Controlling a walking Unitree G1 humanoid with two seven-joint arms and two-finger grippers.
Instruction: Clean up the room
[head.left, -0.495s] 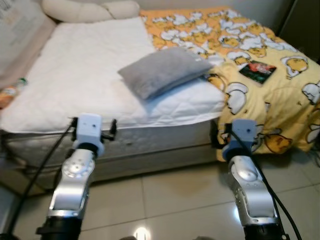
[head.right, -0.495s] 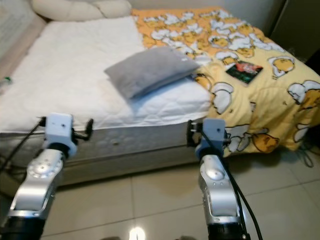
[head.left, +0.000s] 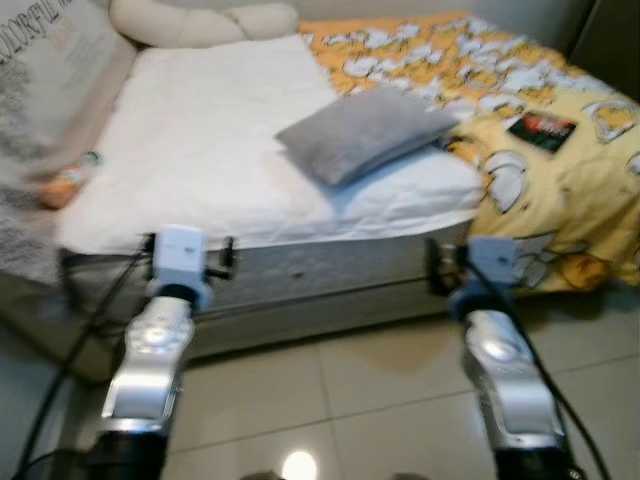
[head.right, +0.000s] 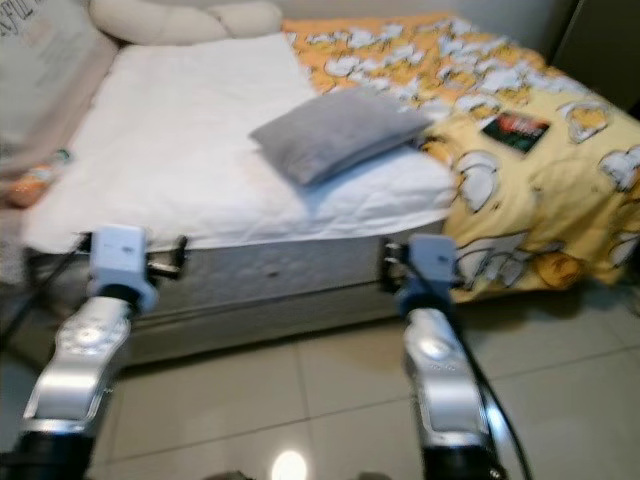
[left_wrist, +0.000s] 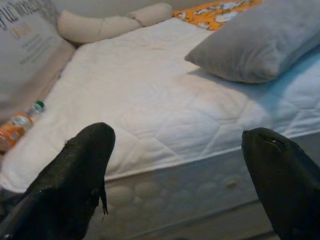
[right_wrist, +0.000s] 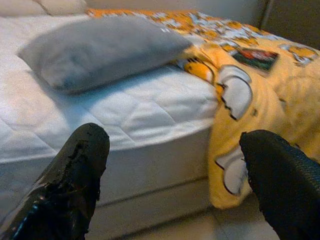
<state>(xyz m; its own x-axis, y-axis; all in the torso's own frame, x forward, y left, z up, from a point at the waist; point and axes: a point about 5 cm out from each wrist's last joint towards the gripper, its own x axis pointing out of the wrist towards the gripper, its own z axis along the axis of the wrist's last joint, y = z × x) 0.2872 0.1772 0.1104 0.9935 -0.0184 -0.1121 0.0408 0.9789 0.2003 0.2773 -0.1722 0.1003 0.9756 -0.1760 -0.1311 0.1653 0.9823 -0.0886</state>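
Little of the tidying looks done: both the left end effector (left_wrist: 175, 175) and right end effector (right_wrist: 175, 180) are wide open and empty short of the bed (head.left: 220, 170), where pillow (head.left: 365, 132), bottle (head.left: 68, 180) and packet (head.left: 541, 130) lie.

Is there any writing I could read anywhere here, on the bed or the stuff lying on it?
Cushion at the bed's left edge: big letters cut off by the frame, "COLORFUL" and "WORLD"; smaller lines beneath too blurred to read.
Bottle on the white mattress: orange label, text too small.
Dark booklet on the yellow blanket: cover print unreadable.
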